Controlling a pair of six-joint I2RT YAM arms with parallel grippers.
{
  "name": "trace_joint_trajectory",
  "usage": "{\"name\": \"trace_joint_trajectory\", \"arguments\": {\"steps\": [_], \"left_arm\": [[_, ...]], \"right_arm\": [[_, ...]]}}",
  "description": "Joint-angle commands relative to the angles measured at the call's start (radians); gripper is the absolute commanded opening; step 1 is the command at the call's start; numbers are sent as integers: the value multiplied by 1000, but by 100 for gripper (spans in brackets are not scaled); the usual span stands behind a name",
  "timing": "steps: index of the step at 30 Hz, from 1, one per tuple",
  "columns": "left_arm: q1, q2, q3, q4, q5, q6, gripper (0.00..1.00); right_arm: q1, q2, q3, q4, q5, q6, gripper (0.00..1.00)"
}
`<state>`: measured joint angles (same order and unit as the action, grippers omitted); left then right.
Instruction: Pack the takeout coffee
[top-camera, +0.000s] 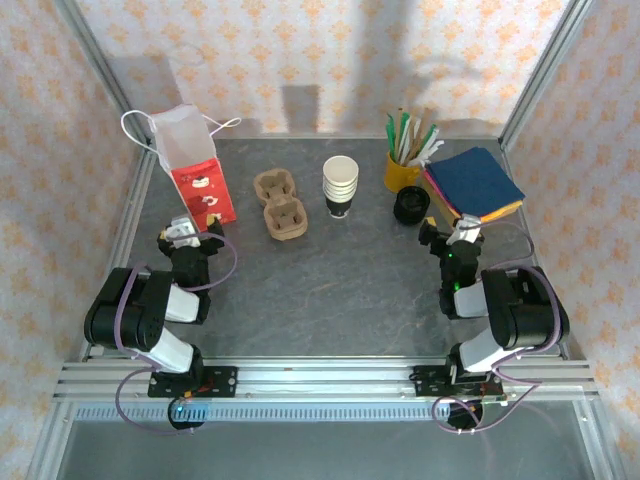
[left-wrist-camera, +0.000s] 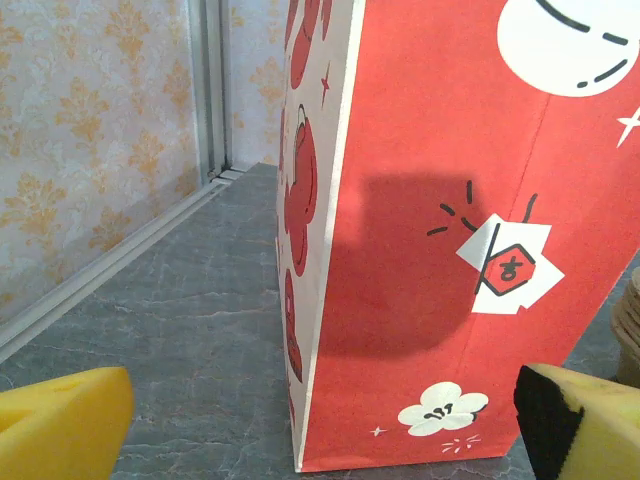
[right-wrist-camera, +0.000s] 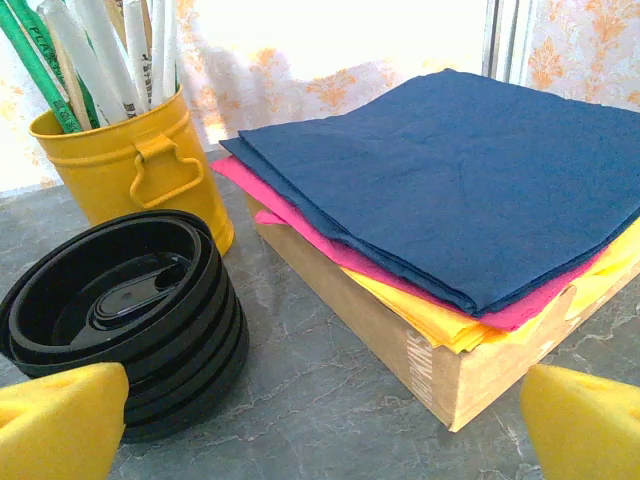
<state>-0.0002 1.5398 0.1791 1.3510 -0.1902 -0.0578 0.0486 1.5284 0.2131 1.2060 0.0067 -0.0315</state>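
Observation:
The takeout coffee (top-camera: 340, 186), a stack of pale paper cups with a black lower part, stands upright at the back middle of the table. Both grippers are well away from it. My left gripper (top-camera: 183, 232) is open near the table's left side, facing the red paper bag (top-camera: 200, 172). In the left wrist view the bag (left-wrist-camera: 430, 250) stands just ahead of the gripper (left-wrist-camera: 320, 430), whose yellow fingertips (left-wrist-camera: 60, 422) are spread wide with nothing between them. My right gripper (top-camera: 462, 232) is open at the right, and the right wrist view shows bare table between its pads (right-wrist-camera: 60, 420).
A brown cardboard cup carrier (top-camera: 280, 205) lies between bag and cups. A yellow mug of sticks (right-wrist-camera: 140, 160), a stack of black lids (right-wrist-camera: 120, 310) and a box of coloured napkins (right-wrist-camera: 450, 170) stand at the back right, just ahead of the right gripper.

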Motion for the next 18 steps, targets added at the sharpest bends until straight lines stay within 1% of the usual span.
{"name": "trace_joint_trajectory", "arguments": {"steps": [1, 18], "left_arm": [[-7, -6, 16, 5, 9, 9, 99], [-7, -6, 17, 4, 10, 8, 99]], "right_arm": [[-7, -7, 17, 31, 0, -15, 100], [-9, -7, 19, 28, -5, -15, 100]]}}
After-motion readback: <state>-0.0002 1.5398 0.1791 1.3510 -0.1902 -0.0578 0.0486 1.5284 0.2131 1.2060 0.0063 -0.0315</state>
